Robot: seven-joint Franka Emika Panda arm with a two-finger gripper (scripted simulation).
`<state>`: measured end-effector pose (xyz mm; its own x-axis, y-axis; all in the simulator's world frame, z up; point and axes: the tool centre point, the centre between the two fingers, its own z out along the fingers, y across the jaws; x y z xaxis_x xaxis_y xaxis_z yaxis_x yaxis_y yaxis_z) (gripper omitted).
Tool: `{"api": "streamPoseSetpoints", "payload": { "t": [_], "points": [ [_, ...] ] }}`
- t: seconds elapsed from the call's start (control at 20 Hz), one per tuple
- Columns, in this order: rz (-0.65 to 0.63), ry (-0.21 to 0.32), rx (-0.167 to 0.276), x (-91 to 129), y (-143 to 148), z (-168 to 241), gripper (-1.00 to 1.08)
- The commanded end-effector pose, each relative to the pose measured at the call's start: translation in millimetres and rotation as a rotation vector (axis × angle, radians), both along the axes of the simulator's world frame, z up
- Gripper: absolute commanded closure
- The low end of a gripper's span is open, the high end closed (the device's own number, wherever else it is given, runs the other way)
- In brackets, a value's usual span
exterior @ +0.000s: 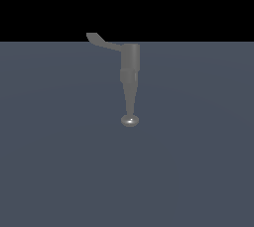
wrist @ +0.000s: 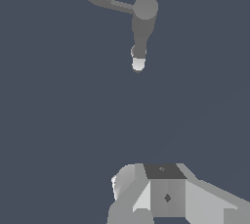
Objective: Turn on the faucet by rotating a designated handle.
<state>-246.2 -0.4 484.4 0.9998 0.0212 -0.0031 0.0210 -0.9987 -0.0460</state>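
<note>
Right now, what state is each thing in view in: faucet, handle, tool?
Faucet: untouched, nothing near it; spout ends in a rounded shiny knob.
Handle: free, sticking out sideways toward the exterior view's left from the cylinder.
Tool: well away from the faucet, holding nothing; open or shut cannot be told, fingertips out of frame.

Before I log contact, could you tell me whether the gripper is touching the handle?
Apart. The wrist view shows a broad stretch of bare floor between the gripper and the handle; the exterior view shows no gripper near the faucet.
</note>
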Motion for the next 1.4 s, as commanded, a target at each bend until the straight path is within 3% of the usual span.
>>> {"api": "streamPoseSetpoints", "payload": {
  "t": [0.0, 0.6, 1.0, 1.35],
  "points": [
    [0.000, 0.000, 0.000, 0.0, 0.0, 0.0, 1.08],
    [0.054, -0.034, -0.031, 2.0, 7.2, 14.2, 1.08],
    [0.011, -0.030, -0.018, 10.7, 8.0, 12.2, 1.08],
    [-0.086, -0.019, 0.009, 30.6, 11.1, 7.7, 1.08]
  ]
}}
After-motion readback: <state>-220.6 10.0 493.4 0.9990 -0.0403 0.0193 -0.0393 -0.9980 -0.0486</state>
